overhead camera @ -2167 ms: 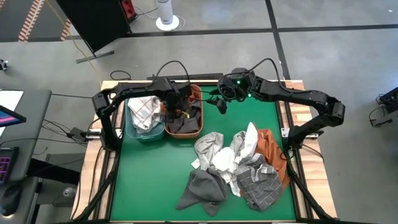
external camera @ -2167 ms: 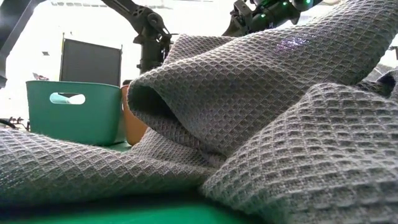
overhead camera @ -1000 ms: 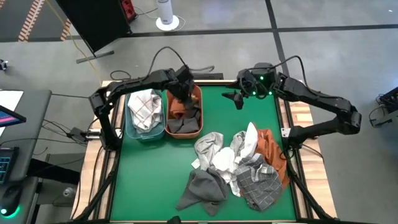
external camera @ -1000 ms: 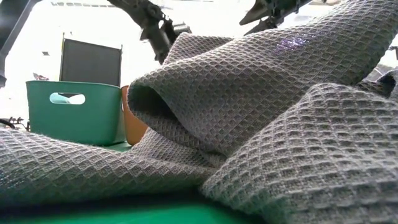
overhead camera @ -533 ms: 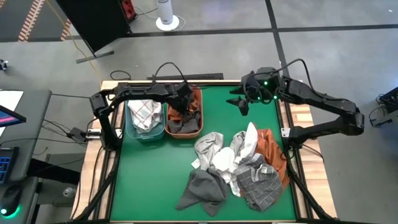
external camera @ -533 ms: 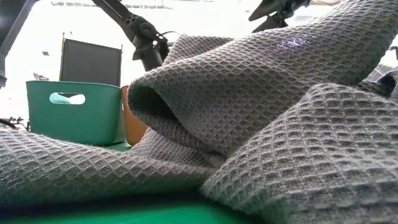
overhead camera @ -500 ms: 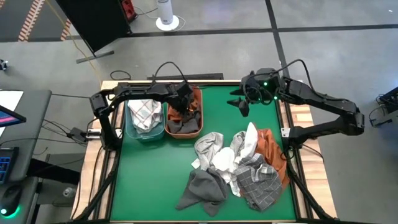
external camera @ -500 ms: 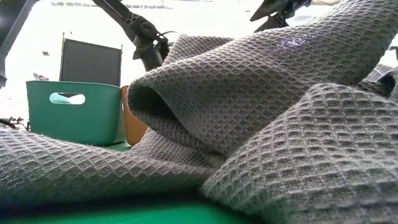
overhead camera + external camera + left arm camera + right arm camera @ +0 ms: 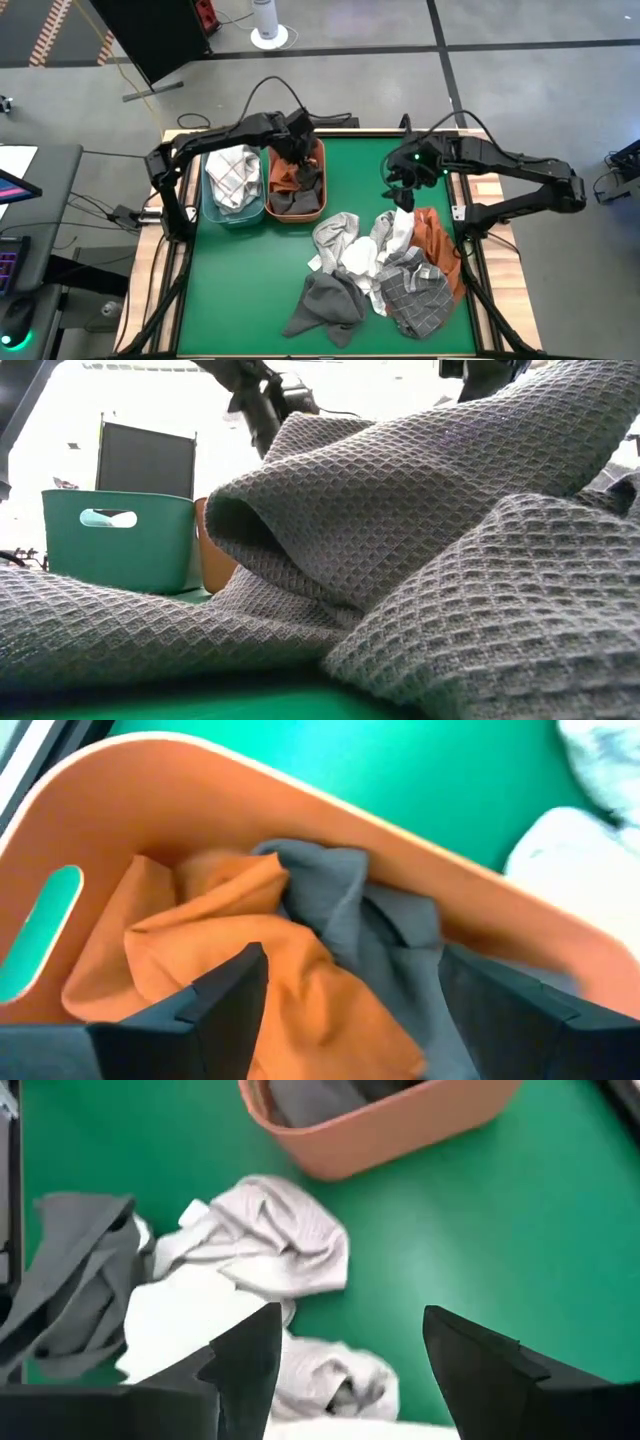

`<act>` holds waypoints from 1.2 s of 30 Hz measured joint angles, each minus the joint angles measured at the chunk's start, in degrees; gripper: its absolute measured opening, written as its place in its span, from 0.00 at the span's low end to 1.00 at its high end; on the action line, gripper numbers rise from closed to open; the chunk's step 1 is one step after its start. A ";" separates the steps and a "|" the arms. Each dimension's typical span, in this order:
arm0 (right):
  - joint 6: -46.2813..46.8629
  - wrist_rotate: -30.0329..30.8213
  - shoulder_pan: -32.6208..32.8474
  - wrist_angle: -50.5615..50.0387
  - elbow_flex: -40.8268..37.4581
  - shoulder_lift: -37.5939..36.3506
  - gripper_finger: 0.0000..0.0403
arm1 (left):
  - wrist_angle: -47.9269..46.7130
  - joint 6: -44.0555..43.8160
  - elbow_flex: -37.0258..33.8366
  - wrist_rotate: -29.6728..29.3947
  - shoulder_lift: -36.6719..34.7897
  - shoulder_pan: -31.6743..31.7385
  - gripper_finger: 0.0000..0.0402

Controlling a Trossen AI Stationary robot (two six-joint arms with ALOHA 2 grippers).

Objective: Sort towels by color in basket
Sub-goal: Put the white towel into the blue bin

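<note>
Left claw (image 9: pixel 345 1010) hangs apart over the orange basket (image 9: pixel 316 205); right claw (image 9: pixel 345 1350), apart, hovers above piled towels (image 9: pixel 375 265).

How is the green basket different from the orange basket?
The green basket is teal and holds a white towel with dark checks. The orange basket is rust coloured and holds an orange towel and a dark grey towel. The left end effector hangs over the orange basket, not the green one. Both stand side by side on the table's left.
</note>
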 joint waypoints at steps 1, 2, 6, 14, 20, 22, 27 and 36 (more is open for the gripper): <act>0.63 0.02 0.66 -0.68 0.00 0.00 0.67 | -1.00 -0.88 0.98 0.43 0.00 0.00 0.71; 1.18 0.00 1.37 -1.63 0.00 0.00 0.67 | -2.16 -1.81 2.02 0.77 0.00 0.00 0.71; 2.41 -0.01 5.19 -6.38 -0.33 -0.03 0.67 | -6.98 -3.78 6.53 1.29 0.00 -0.17 0.71; 6.97 0.77 12.54 -7.03 -10.92 0.00 0.67 | -8.21 -3.03 11.61 0.63 -0.30 -3.74 0.71; 19.16 3.19 11.97 -6.53 -15.89 0.03 0.67 | -3.95 -0.46 11.66 -9.22 -3.51 -7.59 0.71; 21.27 3.65 11.82 -6.30 -16.71 0.44 0.67 | -2.94 -0.53 11.69 -11.98 -4.52 -8.02 0.71; 22.53 4.51 11.75 -1.95 -21.10 1.84 0.66 | -2.86 -0.97 11.69 -15.48 -8.26 -7.91 0.71; 19.99 4.43 10.88 2.98 -26.49 7.14 0.15 | -3.33 -3.42 11.71 -17.32 -13.63 -6.51 0.71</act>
